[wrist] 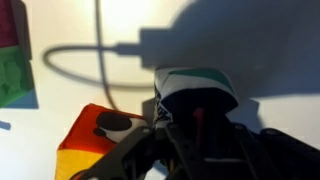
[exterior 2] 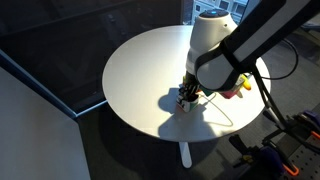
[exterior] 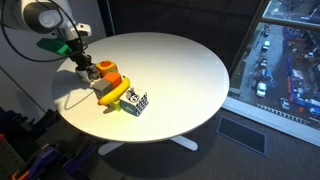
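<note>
- Your gripper (exterior: pixel 88 66) hangs low over the table (exterior: pixel 190 60), close to the edge where the arm comes in.
- It points down at a small white and green thing and is just beside the orange block. I think that lets you come at that thing from above.
- In the wrist view, a small white and green thing (wrist: pixel 195 85) sits right in front of the fingers. I cannot tell what it is.
- The jaws are dark and in shadow, so I cannot tell if they are spread or pinching something.
- A yellow thing (exterior: pixel 113 96) leans against the orange block, on the side nearer the middle of the table.
- A checkered cube (exterior: pixel 138 102) sits just past the yellow thing.
- These things are bunched up, so the fingers could bump one of them.
- A cable (wrist: pixel 80 62) curls on the table beside the block. It could catch a finger.
- A green and red thing (wrist: pixel 14 60) lies off to one side, close to the other things.
</note>
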